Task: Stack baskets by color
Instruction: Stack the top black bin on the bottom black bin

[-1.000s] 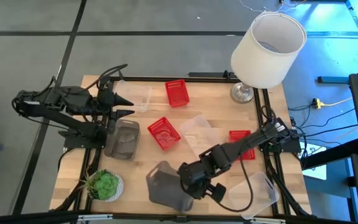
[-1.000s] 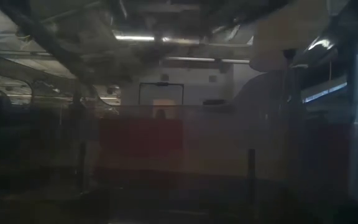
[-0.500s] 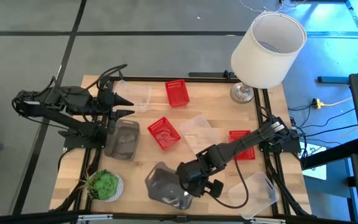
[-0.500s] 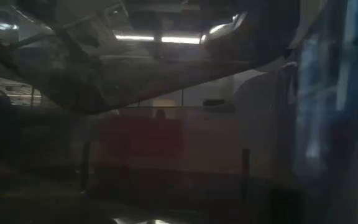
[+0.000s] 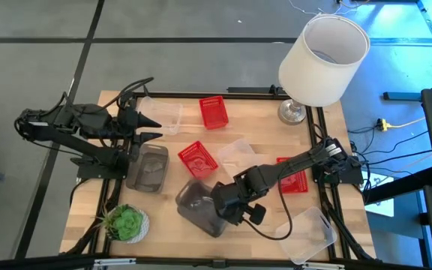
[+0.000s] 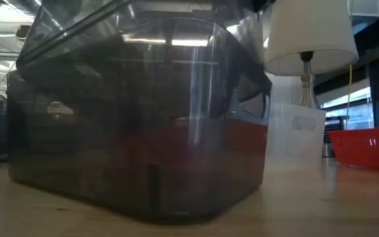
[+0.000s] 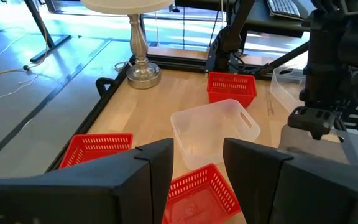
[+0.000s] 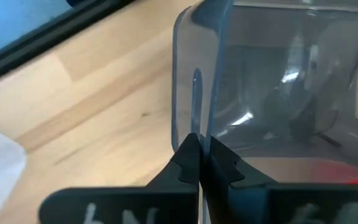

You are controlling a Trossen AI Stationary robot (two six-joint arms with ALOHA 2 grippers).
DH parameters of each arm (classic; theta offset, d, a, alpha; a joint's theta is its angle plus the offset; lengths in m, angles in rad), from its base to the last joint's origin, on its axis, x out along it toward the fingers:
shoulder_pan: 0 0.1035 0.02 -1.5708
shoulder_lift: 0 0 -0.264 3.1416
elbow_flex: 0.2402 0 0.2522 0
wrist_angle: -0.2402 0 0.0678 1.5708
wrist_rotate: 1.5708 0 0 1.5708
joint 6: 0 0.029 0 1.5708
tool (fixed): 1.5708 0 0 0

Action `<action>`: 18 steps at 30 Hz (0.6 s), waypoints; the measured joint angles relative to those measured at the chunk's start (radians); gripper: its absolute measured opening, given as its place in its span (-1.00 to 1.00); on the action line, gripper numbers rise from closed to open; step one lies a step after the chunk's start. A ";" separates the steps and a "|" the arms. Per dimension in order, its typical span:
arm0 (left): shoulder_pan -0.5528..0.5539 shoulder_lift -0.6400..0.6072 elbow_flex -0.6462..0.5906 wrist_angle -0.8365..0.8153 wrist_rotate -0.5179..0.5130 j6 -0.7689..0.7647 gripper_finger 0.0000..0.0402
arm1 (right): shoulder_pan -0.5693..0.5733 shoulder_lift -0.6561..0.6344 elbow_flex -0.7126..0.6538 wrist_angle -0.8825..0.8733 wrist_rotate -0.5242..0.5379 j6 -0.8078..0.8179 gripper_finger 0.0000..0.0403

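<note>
Grey plastic is what the right gripper [image 5: 229, 208] has pinched: its fingers are closed on the thin wall of a grey basket [image 5: 199, 206] near the table's front edge, as the right wrist view shows the two tips [image 8: 199, 163] meeting on that rim. The step in hand looks like lowering this basket to set it down upright near where it is, apart from the other grey basket [image 5: 149, 168], which lies to its left and a little farther back, beside the left arm. The next move would call for lowering it onto the wood and letting go of it; the held one sits tilted, so it may need levelling first. The left gripper [image 5: 150, 127] waits at the table's left side with its jaws apart, holding nothing, pointing across toward a clear basket [image 7: 214, 129] and the red baskets [image 5: 198, 160]. Another clear basket [image 5: 310, 232] lies at the near right corner, and no stack of any colour is formed yet
</note>
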 joint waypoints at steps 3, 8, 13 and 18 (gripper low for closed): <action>0.000 0.000 0.000 0.000 0.000 0.000 -0.34 | -0.001 0.000 0.000 0.000 0.008 0.006 -1.00; 0.000 0.000 0.000 0.000 0.000 0.000 -0.34 | 0.000 -0.001 -0.015 -0.005 0.055 0.006 -1.00; 0.000 0.000 0.000 0.000 0.000 0.000 -0.34 | -0.003 -0.001 -0.064 -0.002 0.099 0.006 -1.00; 0.000 0.000 0.000 0.000 0.000 0.000 -0.34 | -0.003 -0.001 -0.093 0.018 0.106 0.014 -0.95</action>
